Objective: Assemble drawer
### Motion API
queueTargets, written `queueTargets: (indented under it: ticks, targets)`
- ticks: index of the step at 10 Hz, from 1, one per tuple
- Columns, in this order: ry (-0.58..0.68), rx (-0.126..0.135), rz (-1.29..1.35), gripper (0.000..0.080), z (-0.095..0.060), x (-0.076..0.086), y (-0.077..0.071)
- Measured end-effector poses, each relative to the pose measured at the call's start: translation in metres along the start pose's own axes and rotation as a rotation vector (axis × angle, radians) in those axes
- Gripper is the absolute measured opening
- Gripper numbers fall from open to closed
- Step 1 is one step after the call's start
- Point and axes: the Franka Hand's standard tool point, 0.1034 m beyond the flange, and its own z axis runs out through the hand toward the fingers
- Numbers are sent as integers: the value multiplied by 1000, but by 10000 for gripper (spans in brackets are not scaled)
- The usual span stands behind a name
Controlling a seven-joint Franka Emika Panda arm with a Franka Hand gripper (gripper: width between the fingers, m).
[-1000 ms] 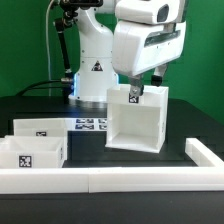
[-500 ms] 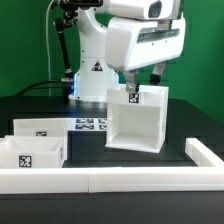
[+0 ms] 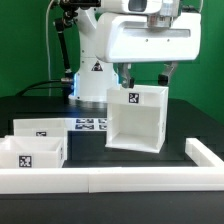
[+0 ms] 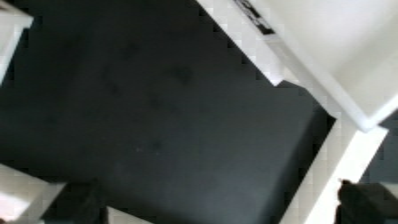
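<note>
Two trays loose: nearer tray (image 3: pixel 30 153), farther tray (image 3: pixel 38 128). Gripper (image 3: pixel 146 74) hovered spread, empty, over casing (image 3: pixel 137 117); tray wall needed square grip.

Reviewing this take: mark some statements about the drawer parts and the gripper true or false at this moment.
1. The casing has its open front towards the exterior camera. True.
2. One tray sits inside the casing. False: the rear tray and the front tray rest on the table, outside it.
3. The gripper grips a tray. False: it is open above the casing, holding nothing.
4. The marker board lies flat on the table. True.
</note>
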Motion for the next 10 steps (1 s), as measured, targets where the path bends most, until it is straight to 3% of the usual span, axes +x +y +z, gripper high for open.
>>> queueTargets:
  ticks: [1, 3, 7, 10]
  targets:
    - [11, -5, 112, 650, -4, -2, -2]
    - [22, 16, 439, 650, -2, -14, -14]
    - [23, 33, 668, 650, -2, -12, -17]
    - [43, 38, 807, 650, 0, -30, -40]
